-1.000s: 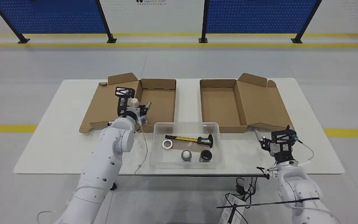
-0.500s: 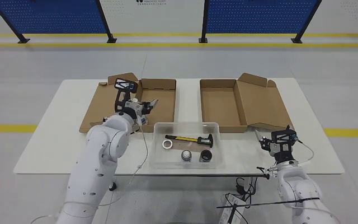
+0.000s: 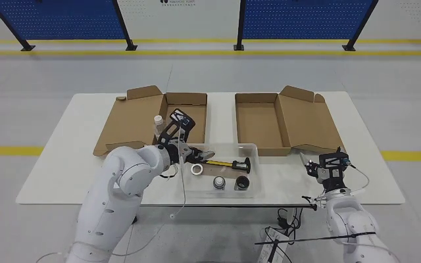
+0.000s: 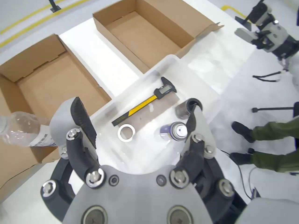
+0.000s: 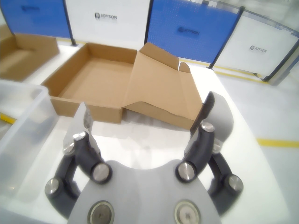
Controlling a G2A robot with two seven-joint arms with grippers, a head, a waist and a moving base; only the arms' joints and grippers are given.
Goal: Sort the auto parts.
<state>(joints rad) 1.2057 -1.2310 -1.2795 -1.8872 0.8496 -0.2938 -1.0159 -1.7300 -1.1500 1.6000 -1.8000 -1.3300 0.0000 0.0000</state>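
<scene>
clear plastic bin (image 3: pixel 223 145) at the front middle of the table (image 3: pixel 66 164) holds all the auto parts: a yellow-and-black caliper (image 4: pixel 144 104) lying diagonally, a flat metal ring (image 4: pixel 126 133) just beside its near end, an upright can with a purple label (image 4: pixel 174 131), and a dark sleeve (image 4: pixel 185 109) close to the right of the can. two open cardboard boxes sit behind the bin, the left box (image 3: pixel 187 121) and the right box (image 3: pixel 260 125), both with bare floors, so sorting looks barely begun.

the left gripper (image 3: pixel 200 156) hangs over the bin's left part, jaws spread wide and holding nothing. the right gripper (image 5: pixel 146 104) rests near the table's right front corner, also wide open and empty.

risks from here, as i judge them: one finger lines up near the can and sleeve, so a straight descent could tip the can. the ring lies flat and thin, and pads may slide off it. the caliper, gripped off-centre, would likely swing. a plastic bottle (image 3: pixel 158 121) stands on the left box's flap, where a carry could knock it over.
</scene>
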